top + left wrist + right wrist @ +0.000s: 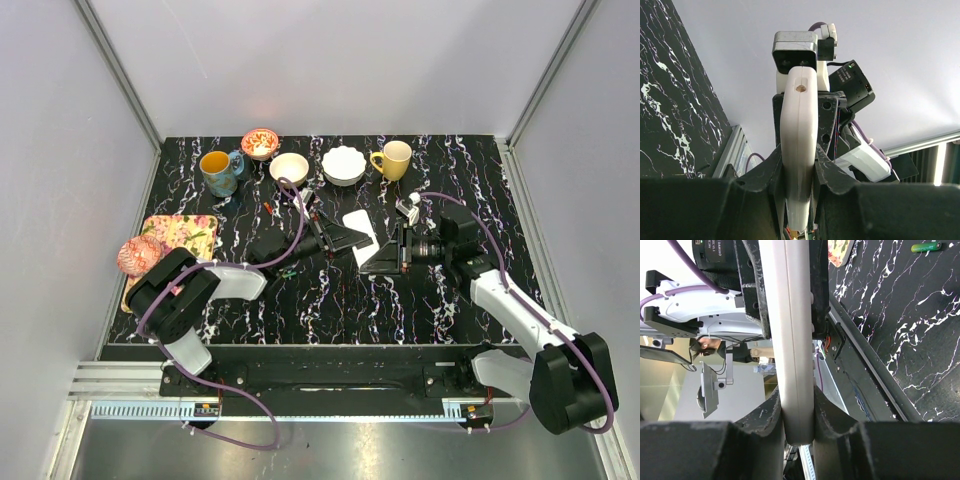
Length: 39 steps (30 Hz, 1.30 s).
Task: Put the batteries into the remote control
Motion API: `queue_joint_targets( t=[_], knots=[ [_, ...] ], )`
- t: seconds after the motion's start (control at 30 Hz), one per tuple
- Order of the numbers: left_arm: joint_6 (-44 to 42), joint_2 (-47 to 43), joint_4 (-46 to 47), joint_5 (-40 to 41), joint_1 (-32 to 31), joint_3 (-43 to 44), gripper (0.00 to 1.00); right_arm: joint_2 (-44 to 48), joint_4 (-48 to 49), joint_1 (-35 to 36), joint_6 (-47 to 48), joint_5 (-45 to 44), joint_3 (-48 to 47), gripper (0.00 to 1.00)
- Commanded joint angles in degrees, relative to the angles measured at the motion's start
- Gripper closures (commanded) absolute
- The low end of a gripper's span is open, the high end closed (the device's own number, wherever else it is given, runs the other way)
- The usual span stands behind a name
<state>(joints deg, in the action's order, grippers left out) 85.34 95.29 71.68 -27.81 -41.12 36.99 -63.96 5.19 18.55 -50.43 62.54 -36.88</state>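
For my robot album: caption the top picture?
Two grippers holding the white remote control above the marble table.

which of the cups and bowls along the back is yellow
The yellow mug at the right end of the row; its neighbour is a white scalloped bowl.

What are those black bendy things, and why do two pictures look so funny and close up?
The bendy things are two robot arms with pinching fingers. One picture looks down on the whole black table. The other two come from tiny cameras on each arm's wrist, so everything looks huge. Both arms are holding one white remote control between them, above the table: the left gripper pinches one end, the right gripper pinches the other. At the back stand a yellow mug, a blue mug, a white dish and two bowls. A small green battery lies on the table.
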Motion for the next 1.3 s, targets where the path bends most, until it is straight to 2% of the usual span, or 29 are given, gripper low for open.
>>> queue_joint_targets(
  t=[0.0, 0.33, 0.47, 0.57, 0.63, 0.83, 0.87, 0.97, 1.0, 1.03, 1.07, 1.1, 1.17, 1.2, 1.27],
  knots=[
    [0.18, -2.21, 12.17, 0.30, -0.80, 2.82, 1.00, -0.99, 2.81, 1.23, -2.21, -2.25, -0.20, 1.00],
    [-1.57, -3.00, 11.56, -0.13, -3.52, 2.03, 1.00, 0.51, 1.31, 1.76, -2.03, -11.11, -0.47, 1.00],
    [-5.09, -4.58, 7.09, -2.06, -7.29, 1.07, 1.00, -0.89, 2.19, 1.76, -3.44, -14.11, -1.26, 1.00],
    [-9.57, -6.60, 1.81, -4.09, -9.85, 0.45, 1.00, -2.39, 2.54, 1.41, -4.14, -15.96, -2.84, 0.94],
    [-12.98, -8.53, -2.31, -5.14, -11.08, 0.01, 1.00, -2.92, 2.89, 1.14, -4.49, -16.40, -4.07, 1.00],
    [-13.37, -12.05, -2.96, -2.33, -7.94, -3.50, 0.98, -3.89, 0.88, 1.14, -0.90, -12.89, -7.67, 1.00],
    [-12.23, -11.88, -1.56, -2.16, -6.96, -4.29, 0.79, -2.84, -3.30, 1.23, 2.33, -12.62, -8.37, 1.00],
    [-6.25, -10.13, 7.40, -0.76, -2.22, -6.57, 0.61, -0.38, -13.95, 1.14, 9.01, -12.88, -11.10, 1.00],
    [-3.37, -8.73, 9.68, -0.75, -0.90, -6.84, 0.59, 0.24, -16.33, 1.14, 10.52, -13.41, -12.15, 1.00],
    [-1.86, -8.02, 13.10, -0.75, 1.72, -6.85, 0.48, 0.77, -20.62, 1.14, 11.92, -13.76, -12.59, 1.00],
    [-0.45, -7.23, 14.87, -0.75, 2.88, -6.50, 0.33, 1.82, -22.66, 1.14, 14.29, -14.29, -12.95, 1.00],
    [2.17, -5.57, 16.63, -1.27, 4.11, -6.15, 0.24, 2.35, -24.25, 1.14, 15.01, -15.25, -13.56, 1.00],
    [4.21, -4.24, 20.59, -1.54, 7.10, -5.01, 0.12, 3.66, -28.38, 1.14, 17.02, -16.22, -14.09, 1.00],
    [5.44, -3.45, 21.30, -1.63, 7.98, -4.74, 0.01, 4.11, -29.87, 1.14, 17.65, -18.49, -14.70, 1.00],
    [6.24, -3.61, 21.66, -1.72, 10.88, -4.65, 0.01, 4.46, -36.01, 1.14, 20.27, -22.88, -15.84, 1.00]
  ],
)
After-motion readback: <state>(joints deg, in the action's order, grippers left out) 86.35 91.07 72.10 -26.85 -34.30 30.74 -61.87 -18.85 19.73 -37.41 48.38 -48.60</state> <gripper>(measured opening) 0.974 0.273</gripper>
